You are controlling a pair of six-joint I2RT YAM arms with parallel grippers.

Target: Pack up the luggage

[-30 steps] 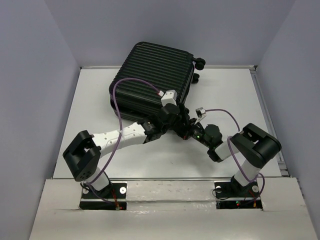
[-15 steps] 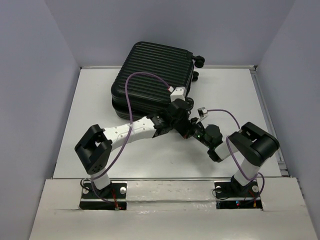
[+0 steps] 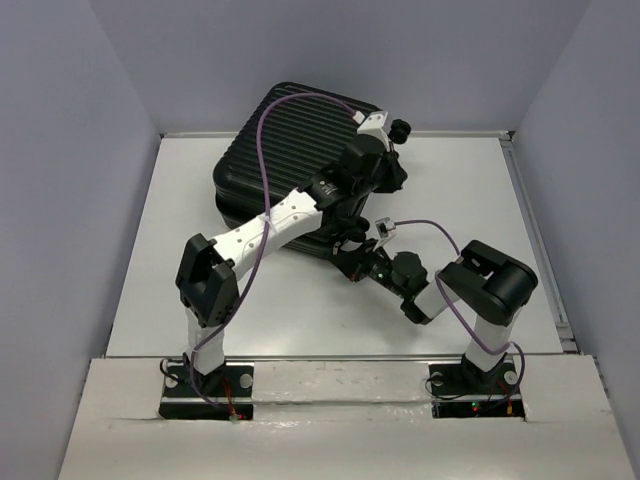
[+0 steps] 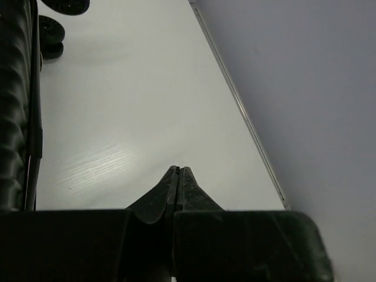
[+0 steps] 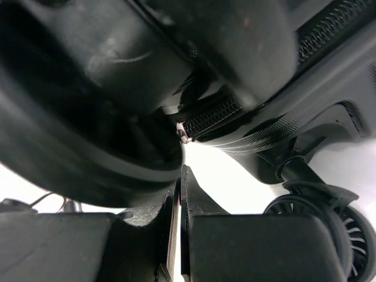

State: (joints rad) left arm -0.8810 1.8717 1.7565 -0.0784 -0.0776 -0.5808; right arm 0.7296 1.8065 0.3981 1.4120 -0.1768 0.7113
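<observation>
The luggage [image 3: 290, 150], a black ribbed hard-shell case, lies flat at the back of the table, its caster wheels [image 3: 400, 128] at the far right. My left gripper [image 3: 392, 172] hangs beside the case's right side near the wheels. In the left wrist view this gripper [image 4: 178, 171] is shut on nothing above bare table, with the luggage [image 4: 14, 106] at the left edge. My right gripper [image 3: 347, 258] sits low at the case's near right corner. In the right wrist view it [image 5: 182, 171] is shut on the zipper's pull tab under the shell, below the zipper [image 5: 205, 120], with a wheel [image 5: 317, 217] at the right.
The white table [image 3: 180, 250] is walled by grey panels on the left, back and right. A raised rim [image 3: 535, 230] runs along the table's right edge; it shows in the left wrist view as a thin strip [image 4: 247, 117]. Purple cables loop over both arms.
My left gripper has shut and swung from the luggage's near right corner back along its right side toward the wheels. The right gripper has edged left, staying shut.
</observation>
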